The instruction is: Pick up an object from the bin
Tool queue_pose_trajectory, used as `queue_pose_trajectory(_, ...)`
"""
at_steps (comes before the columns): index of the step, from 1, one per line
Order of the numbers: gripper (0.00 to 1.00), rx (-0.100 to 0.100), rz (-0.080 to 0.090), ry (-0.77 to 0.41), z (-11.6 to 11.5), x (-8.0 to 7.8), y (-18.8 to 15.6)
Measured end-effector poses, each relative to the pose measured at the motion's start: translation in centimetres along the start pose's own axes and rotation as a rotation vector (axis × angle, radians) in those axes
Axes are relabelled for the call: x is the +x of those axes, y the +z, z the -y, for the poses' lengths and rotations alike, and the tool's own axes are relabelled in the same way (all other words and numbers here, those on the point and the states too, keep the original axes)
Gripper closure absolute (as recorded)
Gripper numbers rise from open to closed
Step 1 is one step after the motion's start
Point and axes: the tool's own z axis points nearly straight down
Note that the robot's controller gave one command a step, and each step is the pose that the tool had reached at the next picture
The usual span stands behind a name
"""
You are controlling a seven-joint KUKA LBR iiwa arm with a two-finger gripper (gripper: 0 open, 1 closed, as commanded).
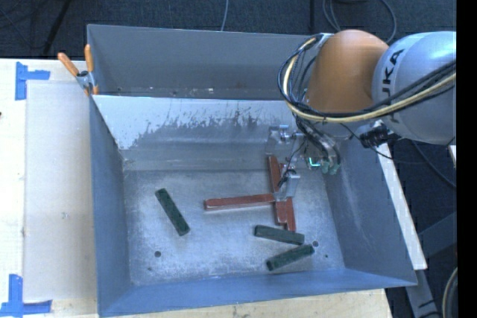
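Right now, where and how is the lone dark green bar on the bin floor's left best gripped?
At its middle, across the narrow width, straight down from above. The dark green bar lies flat and slanted on the bin floor with nothing touching it, so both long sides look free.

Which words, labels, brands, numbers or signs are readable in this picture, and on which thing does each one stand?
"KU": black letters on the silver arm, right of its orange cover; the rest of the word curves out of sight.
No text can be read on the red-brown bars, the dark green bars or the grey bin.
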Motion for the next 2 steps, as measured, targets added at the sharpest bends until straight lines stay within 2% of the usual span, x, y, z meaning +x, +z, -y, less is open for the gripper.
queue_pose_trajectory(1, 0.0, -0.001, -0.002, -0.04, -4.76, 4.97, 8.13)
queue_pose_trajectory(2, 1.0, 0.0, 0.01, -0.038, -4.58, 4.53, 7.59)
